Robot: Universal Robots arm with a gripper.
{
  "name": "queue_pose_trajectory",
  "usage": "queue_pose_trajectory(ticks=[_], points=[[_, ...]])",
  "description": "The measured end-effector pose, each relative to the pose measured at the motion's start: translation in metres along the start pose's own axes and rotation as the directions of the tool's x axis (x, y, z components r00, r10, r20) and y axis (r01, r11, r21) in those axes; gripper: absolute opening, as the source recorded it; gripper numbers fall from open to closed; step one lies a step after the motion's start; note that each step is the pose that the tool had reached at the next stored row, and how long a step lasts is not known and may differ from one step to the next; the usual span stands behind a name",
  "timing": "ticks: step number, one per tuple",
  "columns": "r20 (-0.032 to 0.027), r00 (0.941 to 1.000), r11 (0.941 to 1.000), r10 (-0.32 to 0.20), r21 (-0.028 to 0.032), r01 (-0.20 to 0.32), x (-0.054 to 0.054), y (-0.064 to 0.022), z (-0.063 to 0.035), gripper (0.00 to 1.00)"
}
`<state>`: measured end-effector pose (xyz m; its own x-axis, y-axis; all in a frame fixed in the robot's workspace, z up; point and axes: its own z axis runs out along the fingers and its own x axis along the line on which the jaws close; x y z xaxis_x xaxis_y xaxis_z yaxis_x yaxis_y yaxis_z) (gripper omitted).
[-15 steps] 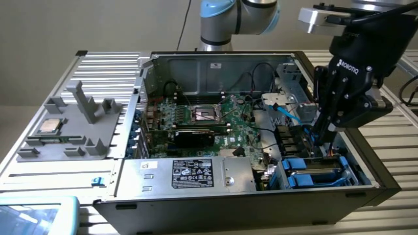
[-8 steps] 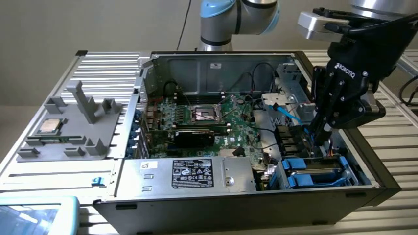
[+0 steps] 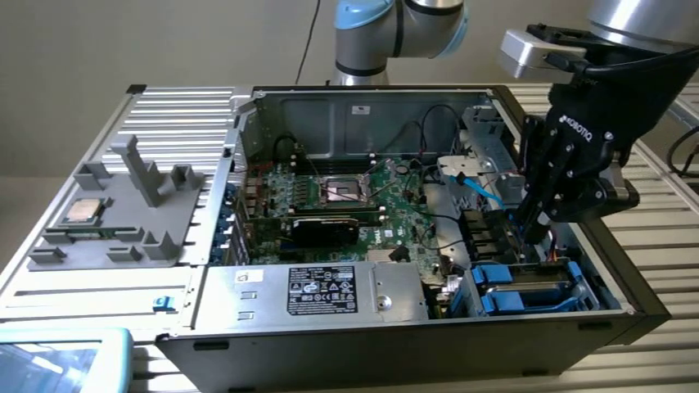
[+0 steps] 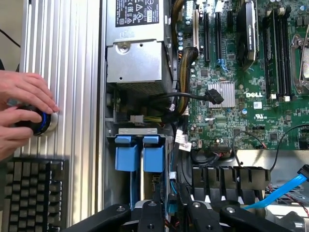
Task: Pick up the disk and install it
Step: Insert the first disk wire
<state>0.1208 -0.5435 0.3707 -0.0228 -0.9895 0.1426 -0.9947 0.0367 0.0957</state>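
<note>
Nearest, at the counter's [image 3: 656, 246] front edge, the open computer case [image 3: 382, 352] lies on its side. The silver box with a black label [image 3: 327, 291] sits against its near wall. In the case's near corner on the exterior view's right is the drive bay, where two bright blue frames stand side by side. The disk [image 3: 522, 296] seems to be one of these, slotted down into the bay so that little more than its blue frame [image 4: 142, 157] shows; which of the two it is I cannot tell. On that reading the pick-up is done and the disk is in its place or nearly so; whether it is fully seated cannot be judged.

Just behind the bay, the pincer [image 3: 532, 233] hangs point-down inside the case, close above the blue frames. Whether it is clenched on anything, released, or touching the disk, I cannot tell.

Farther in lies the green motherboard [image 3: 361, 205]. Toward the counter's left edge in the exterior view, a grey fixture [image 3: 120, 221] carries a small CPU chip [image 3: 85, 211]. In the wrist view, a person's hands [image 4: 21, 111] rest on a round knob beside a keyboard [image 4: 31, 193].
</note>
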Motion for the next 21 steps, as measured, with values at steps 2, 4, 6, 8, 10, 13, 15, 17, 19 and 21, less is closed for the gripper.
queue_pose_trajectory(ticks=[2,4,6,8,10,13,15,17,19,21], points=[[0.0064,1.0000,1.0000,-0.001,-0.0025,0.001,0.0005,-0.0004,0.0015,0.25],[0.0106,0.9999,1.0000,-0.002,-0.0044,0.002,0.0011,-0.0010,0.0026,0.25],[0.0138,0.9999,1.0000,-0.002,-0.0058,0.002,0.0020,-0.0016,0.0033,0.25],[0.0167,0.9999,1.0000,-0.003,-0.0076,0.003,0.0027,-0.0021,0.0039,0.25],[0.0188,0.9998,0.9999,-0.003,-0.0106,0.003,0.0031,-0.0026,0.0044,0.25],[0.0218,0.9998,0.9999,-0.004,-0.0153,0.004,0.0038,-0.0032,0.0048,0.25],[0.0242,0.9997,0.9998,-0.005,-0.0172,0.005,0.0044,-0.0036,0.0050,0.25],[0.0265,0.9996,0.9998,-0.005,-0.0183,0.005,0.0051,-0.0038,0.0051,0.25],[0.0296,0.9995,0.9998,-0.005,-0.0186,0.006,0.0060,-0.0039,0.0052,0.16],[0.0337,0.9994,0.9998,-0.006,-0.0188,0.006,0.0070,-0.0039,0.0054,0.15]])
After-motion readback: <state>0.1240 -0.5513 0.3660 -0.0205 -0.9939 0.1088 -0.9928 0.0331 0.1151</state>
